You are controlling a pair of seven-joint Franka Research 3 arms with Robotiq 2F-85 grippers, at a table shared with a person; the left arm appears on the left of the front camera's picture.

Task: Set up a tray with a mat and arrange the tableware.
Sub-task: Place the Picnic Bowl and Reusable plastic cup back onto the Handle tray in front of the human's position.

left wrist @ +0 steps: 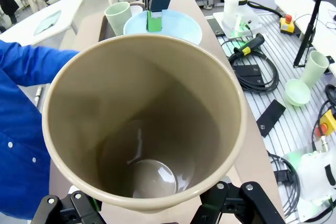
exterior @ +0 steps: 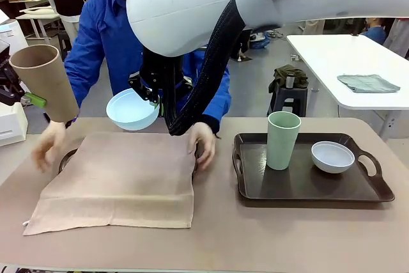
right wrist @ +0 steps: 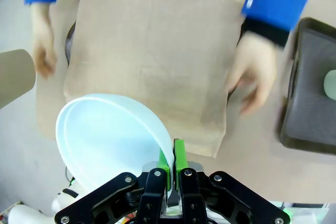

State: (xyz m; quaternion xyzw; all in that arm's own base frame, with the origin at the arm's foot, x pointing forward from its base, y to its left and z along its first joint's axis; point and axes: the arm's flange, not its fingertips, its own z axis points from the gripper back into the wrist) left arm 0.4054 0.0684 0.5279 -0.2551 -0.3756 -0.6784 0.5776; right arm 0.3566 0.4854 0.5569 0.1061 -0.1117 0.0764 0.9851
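Above the bench's (exterior: pixel 255 234) far edge, left of its middle, the light blue bowl (exterior: pixel 132 109) hangs tilted. The narrow jaws of the right end effector (right wrist: pixel 172 161) pinch it by the rim, with the mat (exterior: pixel 115 180) below and slightly nearer. Over the bench's left edge the tan tumbler (exterior: pixel 43 81) is held aloft and leaning, with the left end effector (left wrist: pixel 152 207) spread wide round its lower wall. Neither piece touches anything beneath it.

The mat-laying step looks to be in hand. The person's one hand (exterior: pixel 48 145) lies at the cloth's side toward the bench's left edge, and the other hand (exterior: pixel 203 142) lies at the opposite side. They seem to be settling the cloth over the left tray (exterior: pixel 66 158), which shows as just a dark sliver of rim. Whether the cloth sits square on it I cannot tell. No tableware stands on the mat yet.

By my reading, the next move calls for waiting until both hands are clear. Bowl and tumbler can then be lowered onto the cloth's bare middle, the tumbler brought upright and the bowl levelled first.

Room there is fair. The cloth's near edge, though, hangs past the tray toward the bench's near edge, so pieces likely belong on the far half, where the tray backs them. The right arm (exterior: pixel 192 4) crosses the middle above the cloth's far edge, so a descent there would share room with the person's forearm.

Toward the right edge, well apart, the second tray (exterior: pixel 307 187) carries the mint tumbler (exterior: pixel 283 140) and the white bowl (exterior: pixel 332 156), and its near strip is bare.
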